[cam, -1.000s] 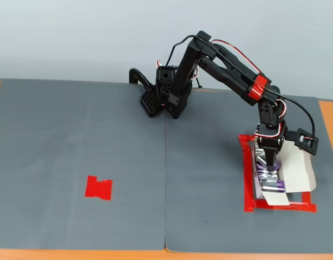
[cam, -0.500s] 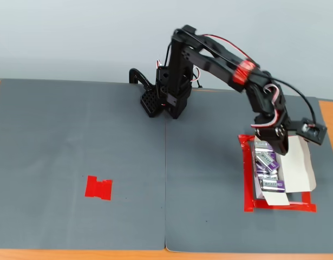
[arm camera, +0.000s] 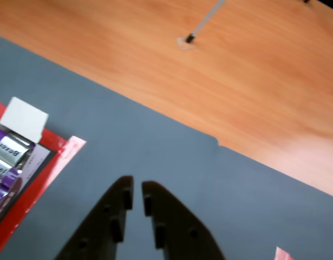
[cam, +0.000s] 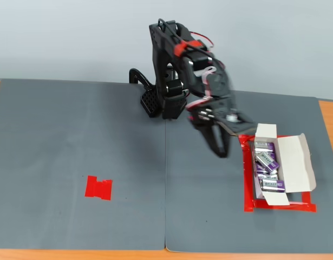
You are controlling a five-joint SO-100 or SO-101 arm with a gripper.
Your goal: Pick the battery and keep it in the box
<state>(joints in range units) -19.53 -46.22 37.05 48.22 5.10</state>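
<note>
The white box [cam: 294, 162] lies open at the right of the grey mat, inside a red tape outline [cam: 246, 179]. Several purple batteries [cam: 267, 163] with silver labels lie in it. My gripper [cam: 223, 150] hangs over bare mat just left of the box, apart from it, shut and holding nothing. In the wrist view the two dark fingers [arm camera: 115, 216] nearly touch at the gripper [arm camera: 137, 187], with only mat between them. The box's white flap [arm camera: 25, 116] and batteries [arm camera: 8, 150] show at the left edge.
A flat red tape mark [cam: 98, 188] sits on the left half of the mat. The arm's base [cam: 161, 100] stands at the mat's back middle. Wooden table [arm camera: 253, 81] borders the mat, with the foot of a thin stand leg resting on it.
The arm has pulled up and swung left, away from the box. The gripper, which was down among the batteries, now hangs empty beside the box; the batteries stay inside.
</note>
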